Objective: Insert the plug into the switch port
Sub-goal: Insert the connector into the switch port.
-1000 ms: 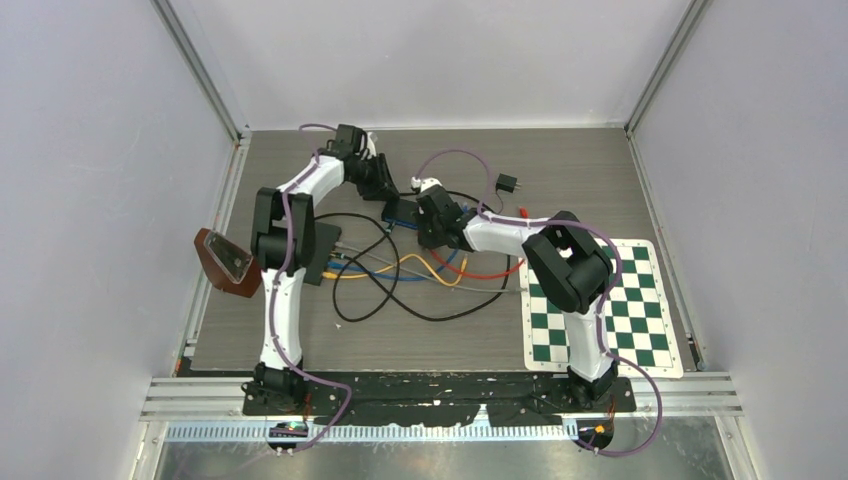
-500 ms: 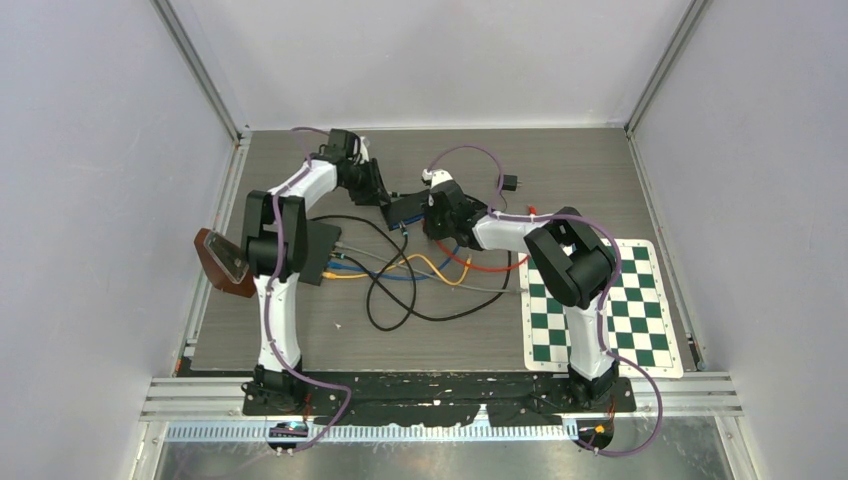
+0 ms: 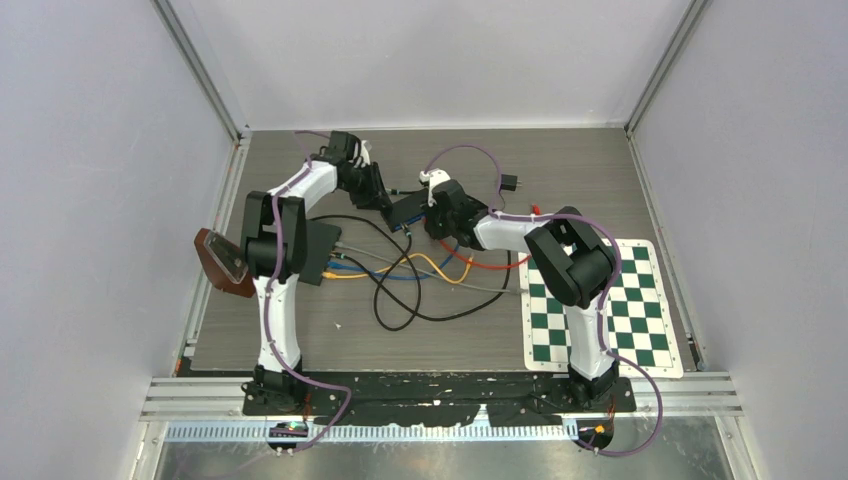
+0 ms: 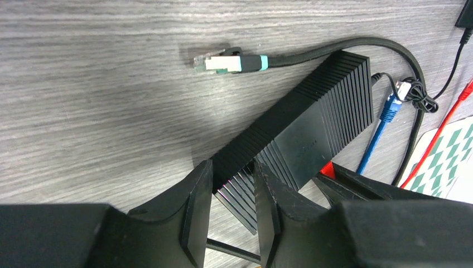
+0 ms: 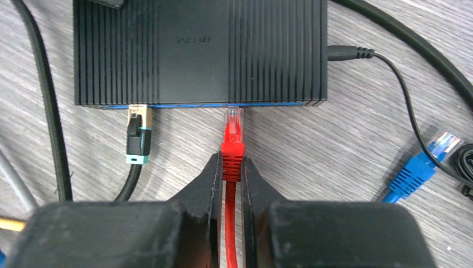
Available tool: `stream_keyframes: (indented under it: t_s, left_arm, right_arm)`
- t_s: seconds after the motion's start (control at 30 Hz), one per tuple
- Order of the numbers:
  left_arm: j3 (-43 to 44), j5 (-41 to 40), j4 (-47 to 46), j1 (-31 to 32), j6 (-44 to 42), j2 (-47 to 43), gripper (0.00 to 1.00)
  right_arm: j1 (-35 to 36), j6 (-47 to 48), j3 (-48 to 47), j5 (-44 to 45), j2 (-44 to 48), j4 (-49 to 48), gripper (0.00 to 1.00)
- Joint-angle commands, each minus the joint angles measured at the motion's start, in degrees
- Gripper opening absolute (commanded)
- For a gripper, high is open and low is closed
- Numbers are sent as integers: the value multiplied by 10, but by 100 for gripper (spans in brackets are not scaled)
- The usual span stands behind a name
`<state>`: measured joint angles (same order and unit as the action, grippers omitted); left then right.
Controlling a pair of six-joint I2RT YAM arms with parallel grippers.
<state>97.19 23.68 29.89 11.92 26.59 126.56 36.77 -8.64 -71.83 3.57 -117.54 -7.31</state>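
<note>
**A:** Your right tool (image 5: 230, 164) is pinched narrow on the boot of the red plug (image 5: 232, 134). The plug's clear tip sits right at the mouth of a port on the front edge of the switch (image 5: 195, 50). By my read it is not seated yet.

**B:** Agreed. Your left tool (image 4: 231, 170) is closed around one end of the switch, and both fingers (image 4: 195, 212) look to be touching it. How firm that hold is, I cannot tell.

**A:** That is your first risk. If the hold is soft when you push, the switch may slide back across the table (image 5: 334, 145) and the plug will not click home.

**B:** Second risk: you are holding the soft boot, not the hard shell. If the tip catches the port lip, the plug could pivot between your fingers and jam at an angle.

**A:** From the right wrist the plug looks very slightly off square to the port. Pushing hard from there could bend the latch or the contacts.

**B:** Mind the neighbours too. A teal-collared plug (image 5: 137, 139) sits in a port just to the left, and the power lead (image 5: 357, 53) enters at the right end. Twist the switch and you could tug either one.

**A:** The blue plug (image 5: 418, 167) lies well clear of your push.
</note>
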Motion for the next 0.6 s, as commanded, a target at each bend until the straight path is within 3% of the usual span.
stream_keyframes:
  t_s: [0.0,0.23,0.57]
  left_arm:
    - [-23,38,46,14,-1,-39,34]
    - [-36,45,41,13,8,-47,34]
    - [24,37,75,13,3,-12,34]
  right_arm:
    - [-2,27,-21,-53,9,-54,5]
    - [2,33,-32,-56,2,-51,5]
    - [14,45,-21,-75,13,-64,5]
